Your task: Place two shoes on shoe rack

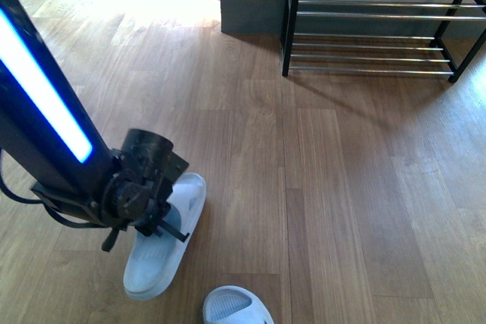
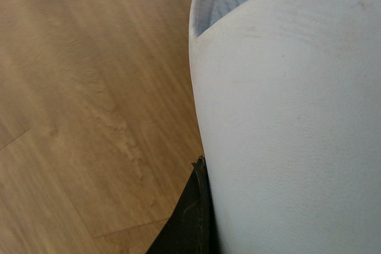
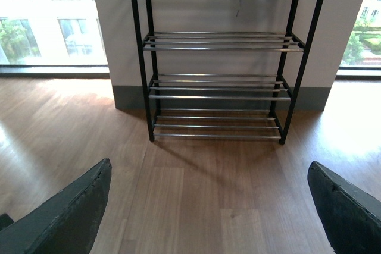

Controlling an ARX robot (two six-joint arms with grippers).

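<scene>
Pale blue slide (image 1: 152, 267) lies flat on the floor (image 1: 342, 187), well apart from the rack (image 1: 364, 14), with its long axis diagonal and its far end angled toward the rack. The left gripper (image 1: 156, 221) sits over its strap. One finger (image 2: 190, 218) touches the slide's side; whether the fingers clamp it cannot be told. The second slide (image 1: 237, 305) lies near, farther from the rack. The right gripper (image 3: 209, 168) faces the rack, fingers spread wide.
</scene>
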